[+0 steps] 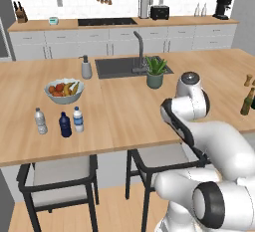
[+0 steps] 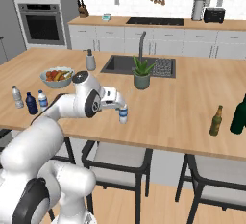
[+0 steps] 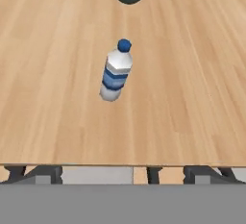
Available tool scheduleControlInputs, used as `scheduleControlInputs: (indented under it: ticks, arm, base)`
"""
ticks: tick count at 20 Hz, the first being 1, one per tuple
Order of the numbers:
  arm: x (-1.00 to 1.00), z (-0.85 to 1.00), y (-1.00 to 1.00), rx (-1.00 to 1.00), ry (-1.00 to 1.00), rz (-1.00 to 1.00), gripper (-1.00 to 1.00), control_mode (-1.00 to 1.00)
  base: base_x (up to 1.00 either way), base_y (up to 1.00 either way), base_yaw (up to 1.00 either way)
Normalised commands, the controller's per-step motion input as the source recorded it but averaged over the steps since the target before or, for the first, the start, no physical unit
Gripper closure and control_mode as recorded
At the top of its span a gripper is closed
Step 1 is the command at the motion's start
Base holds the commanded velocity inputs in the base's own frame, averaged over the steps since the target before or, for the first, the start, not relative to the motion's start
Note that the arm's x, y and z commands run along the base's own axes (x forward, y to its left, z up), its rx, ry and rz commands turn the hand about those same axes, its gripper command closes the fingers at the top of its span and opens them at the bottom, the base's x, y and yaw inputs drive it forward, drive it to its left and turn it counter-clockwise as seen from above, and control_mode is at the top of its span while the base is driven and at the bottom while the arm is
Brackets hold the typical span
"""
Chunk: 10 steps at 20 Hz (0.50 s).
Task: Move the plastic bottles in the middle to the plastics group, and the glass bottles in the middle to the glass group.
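Spanning the kitchen: wooden island counter (image 2: 192,93)
Gripper (image 2: 121,106): fingers held apart, poised above the water bottle (image 3: 116,72), nothing gripped
Water bottle: stood upright near the counter's front edge
Plastics group (image 1: 64,124): seen far left

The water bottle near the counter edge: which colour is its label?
Blue, on the water bottle; the hand view shows it best.

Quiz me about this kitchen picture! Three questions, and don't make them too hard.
1. True or false: the water bottle near the counter's front edge lies on its side.
2. How many bottles stand in the group near the fruit bowl?
3. The potted plant stands next to: A) the sink B) the oven C) the toaster

Key: 1 false, it stands upright; 2 three; 3 A.
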Motion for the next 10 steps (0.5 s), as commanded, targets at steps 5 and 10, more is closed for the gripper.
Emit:
scheduleControlInputs:
  ticks: [5, 10]
  arm:
    - [0.69, 0.0, 0.1, 0.28, 0.0, -0.45, -1.0, -1.0]
    - [0.31, 0.09, -0.46, 0.27, 0.0, -0.11, -1.0, -1.0]
  base:
    - [0.0, 0.0, 0.0]
    - [0.0, 0.0, 0.0]
